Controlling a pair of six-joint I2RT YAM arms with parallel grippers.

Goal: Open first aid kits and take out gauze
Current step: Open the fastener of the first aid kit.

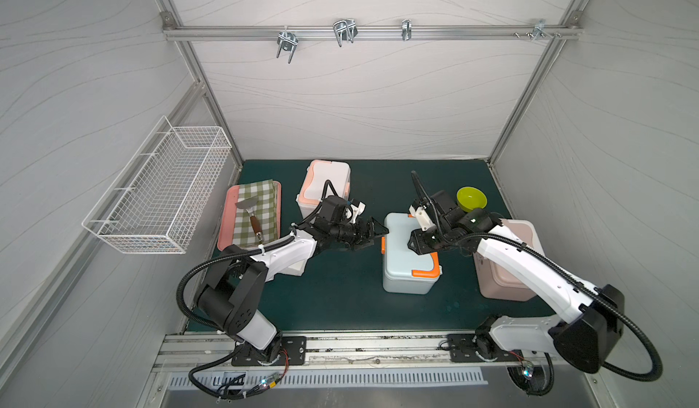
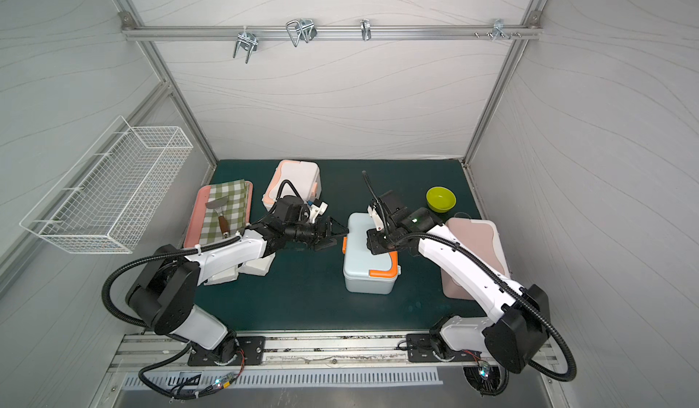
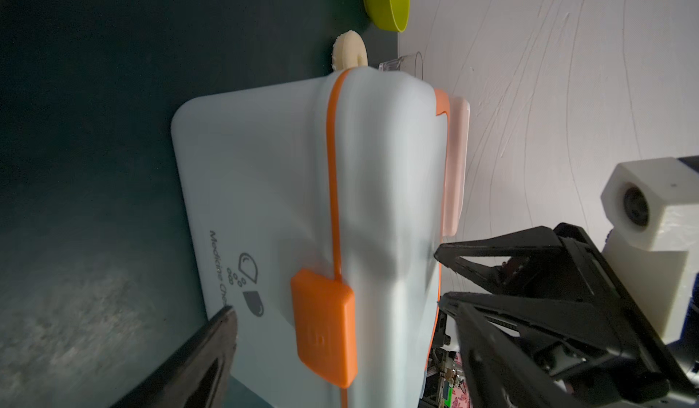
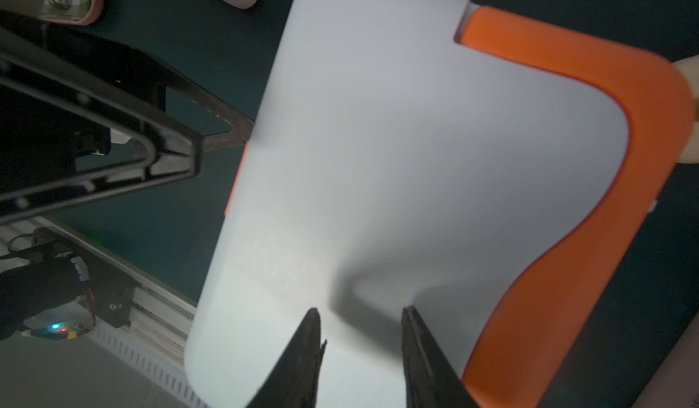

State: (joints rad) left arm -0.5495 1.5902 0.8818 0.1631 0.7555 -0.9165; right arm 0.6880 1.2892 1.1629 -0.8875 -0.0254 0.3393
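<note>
Blue kit (image 1: 401, 273), light blue with orange trim, stands right of the counter's (image 1: 340, 300) centre. From it, the white-and-peach kit (image 1: 325, 182) is at 11 o'clock, the pale pink kit (image 1: 499, 285) is just beside it at 3 o'clock, and the green bowl (image 1: 471, 198) is at 1 o'clock. All three lids lie closed in both top views.

Left hand (image 1: 372, 237): fingers spread wide, pinching nothing, at the blue kit's 9 o'clock wall. The top views do not settle contact. The left wrist view shows one fingertip (image 3: 223, 323) just beside the wall, which carries lettering beginning "Medicine". The fingertip is near the orange side latch (image 3: 325, 323), which lies flat against the wall.

Right hand (image 1: 414, 245): over the middle of the blue lid. From above its own body hides the fingers. The right wrist view shows two fingers (image 4: 310, 349) narrowly parted with bare lid between them and nothing gripped. Whether the tips touch the lid I cannot tell.

White pads (image 2: 261, 268) lie at the kit's 8 o'clock, partly under the left forearm. Wrappers cannot be made out.

Cream ridged disc (image 3: 350, 52), just past the kit's far corner, appears in the wrist views only.

Pink tray (image 1: 227, 220) with checked cloth (image 1: 261, 198) lies far out at 9 o'clock.
</note>
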